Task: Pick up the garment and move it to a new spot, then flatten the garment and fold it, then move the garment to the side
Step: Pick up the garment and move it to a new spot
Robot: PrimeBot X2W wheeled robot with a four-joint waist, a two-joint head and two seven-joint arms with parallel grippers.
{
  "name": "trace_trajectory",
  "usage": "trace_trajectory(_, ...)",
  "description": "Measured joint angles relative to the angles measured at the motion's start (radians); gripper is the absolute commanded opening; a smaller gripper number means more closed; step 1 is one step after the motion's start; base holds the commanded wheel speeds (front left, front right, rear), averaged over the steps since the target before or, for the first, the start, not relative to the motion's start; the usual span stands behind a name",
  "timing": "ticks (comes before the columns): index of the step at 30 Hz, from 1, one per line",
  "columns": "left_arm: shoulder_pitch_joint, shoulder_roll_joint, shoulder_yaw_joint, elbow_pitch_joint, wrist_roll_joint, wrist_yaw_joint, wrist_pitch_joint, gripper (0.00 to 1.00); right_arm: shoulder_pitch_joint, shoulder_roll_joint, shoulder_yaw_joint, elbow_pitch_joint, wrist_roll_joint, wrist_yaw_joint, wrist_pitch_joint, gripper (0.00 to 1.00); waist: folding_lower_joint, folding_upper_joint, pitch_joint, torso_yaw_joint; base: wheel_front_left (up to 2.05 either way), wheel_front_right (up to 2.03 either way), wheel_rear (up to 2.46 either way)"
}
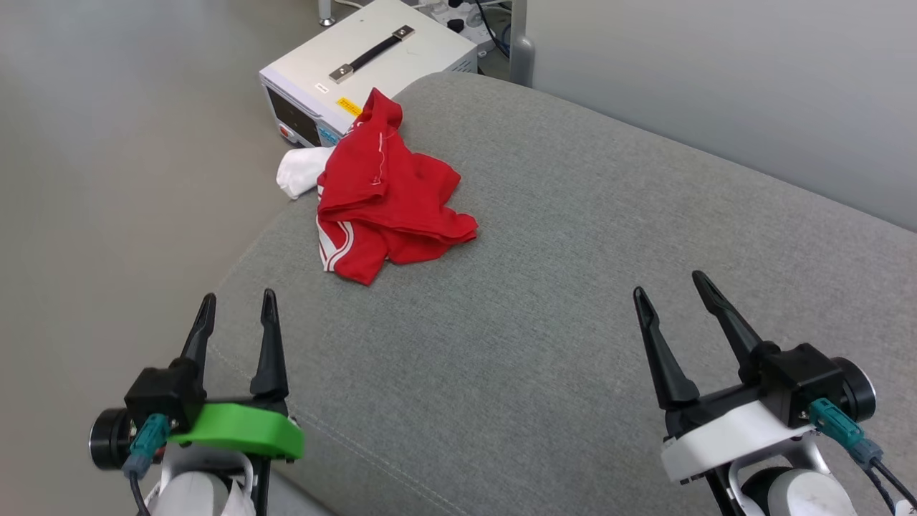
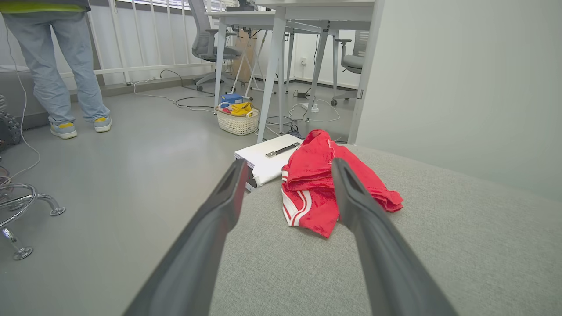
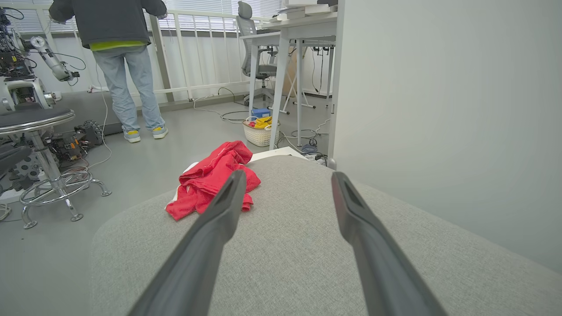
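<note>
A robotics lab: desks (image 3: 290, 37), office chairs (image 2: 206, 35), floor cables (image 2: 175, 98), robot parts (image 3: 26, 48), white instrument case (image 1: 365, 68).

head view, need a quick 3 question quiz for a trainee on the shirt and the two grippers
1. True or false: the garment lies spread out flat on the grey cushion.
2. Which gripper is nearer the garment? A) left gripper B) right gripper C) both touch it
3. In a few words: what stands on the floor just past the cushion's edge, behind the garment?

Key
1. False: it is crumpled in a heap near the cushion's edge.
2. A. Both grippers have their fingers apart and hold nothing.
3. A white box with a black handle on top.
</note>
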Motion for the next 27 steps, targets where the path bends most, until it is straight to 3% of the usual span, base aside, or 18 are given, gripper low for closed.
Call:
trace_trajectory(6, -0.155, 0.063, -0.056, 0.108, -0.030, -0.027, 0.018, 1.00, -0.029, -0.024, -0.014, -0.035, -0.012, 0.000, 0.032, 1.00, 0.0000, 0.0000, 0.041, -0.038, 0.00, 0.00, 0.00)
trace_trajectory(10, -0.303, 0.120, -0.104, 0.168, -0.076, -0.031, 0.094, 1.00, -0.052, -0.049, -0.026, -0.060, -0.016, 0.000, 0.054, 1.00, 0.0001, 0.0000, 0.081, -0.073, 0.00, 0.00, 0.00)
trace_trajectory(20, -0.648, 0.306, -0.272, 0.278, -0.347, -0.035, 0.390, 1.00, -0.106, -0.094, -0.061, -0.122, -0.017, 0.000, 0.091, 1.00, 0.0003, 0.0000, 0.210, -0.165, 0.00, 0.00, 0.00)
trace_trajectory(27, -0.790, 0.443, -0.366, 0.408, -0.560, -0.035, 0.678, 1.00, -0.146, -0.114, -0.069, -0.145, -0.017, 0.000, 0.095, 1.00, 0.0003, 0.0000, 0.311, -0.229, 0.00, 0.00, 0.00)
